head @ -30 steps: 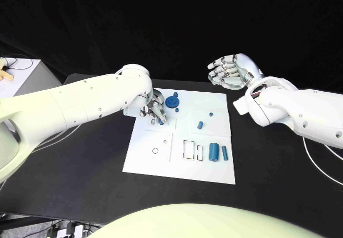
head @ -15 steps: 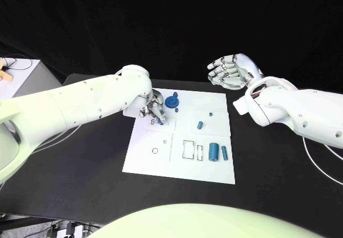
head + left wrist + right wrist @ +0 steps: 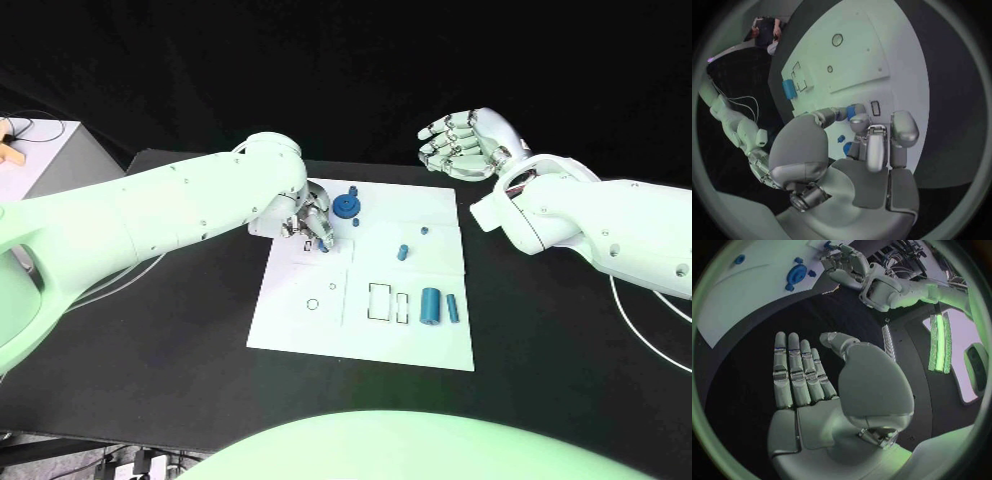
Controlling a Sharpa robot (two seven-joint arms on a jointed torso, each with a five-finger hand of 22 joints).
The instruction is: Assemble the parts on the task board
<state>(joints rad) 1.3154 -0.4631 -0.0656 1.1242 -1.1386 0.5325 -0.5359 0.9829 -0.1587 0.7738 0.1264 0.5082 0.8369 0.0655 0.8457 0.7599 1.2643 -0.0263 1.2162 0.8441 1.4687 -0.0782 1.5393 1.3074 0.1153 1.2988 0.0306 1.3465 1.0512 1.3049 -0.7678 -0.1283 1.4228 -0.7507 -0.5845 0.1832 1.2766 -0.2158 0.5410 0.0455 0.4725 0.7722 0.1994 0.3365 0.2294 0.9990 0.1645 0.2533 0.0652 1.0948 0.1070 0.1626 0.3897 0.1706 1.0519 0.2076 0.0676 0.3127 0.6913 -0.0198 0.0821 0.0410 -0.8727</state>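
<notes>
Both hands: left (image 3: 307, 222) pinching part (image 3: 856, 110), right (image 3: 460, 143) spread

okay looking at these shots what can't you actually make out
- Head view: whether the left hand holds a part; its fingers cover that spot on the task board.
- Left wrist view: blue pieces between the fingers, too hidden to identify.
- Head view: small blue parts too tiny to identify.
</notes>
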